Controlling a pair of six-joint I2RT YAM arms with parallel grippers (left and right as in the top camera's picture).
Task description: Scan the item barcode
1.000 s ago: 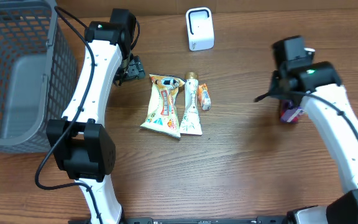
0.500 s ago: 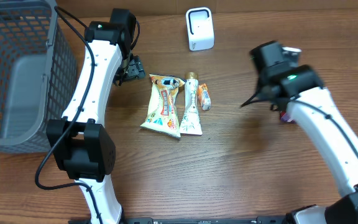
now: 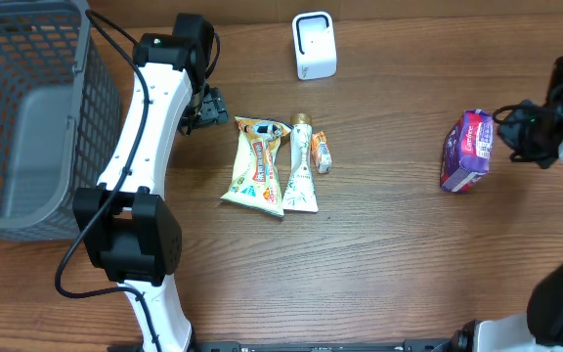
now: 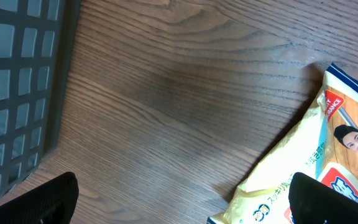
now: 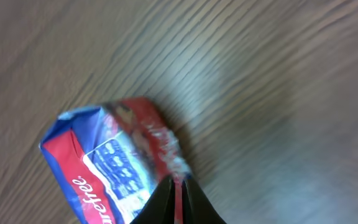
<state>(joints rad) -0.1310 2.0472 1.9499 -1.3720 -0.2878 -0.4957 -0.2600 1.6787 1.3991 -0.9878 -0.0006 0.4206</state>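
Observation:
A red and blue Carefree pack (image 3: pixel 467 149) lies at the right of the table. My right gripper (image 3: pixel 504 135) is shut and empty beside it. In the right wrist view the pack (image 5: pixel 110 168) stretches away to the left of the right gripper (image 5: pixel 176 202), whose jaws are empty. The white barcode scanner (image 3: pixel 314 45) stands at the back centre. My left gripper (image 3: pixel 209 110) hovers open just left of a yellow packet (image 3: pixel 259 164). The left wrist view shows the left gripper (image 4: pixel 182 208) over bare wood, with the yellow packet (image 4: pixel 319 149) by its right finger.
A gold-capped tube (image 3: pixel 301 166) and a small orange packet (image 3: pixel 321 152) lie beside the yellow packet. A grey wire basket (image 3: pixel 22 117) fills the left side, and its mesh wall (image 4: pixel 17 93) is close to the left gripper.
My right arm swung left over the table, then back out to the right edge. The Carefree pack is now uncovered and sits where it was. The left arm has not moved.

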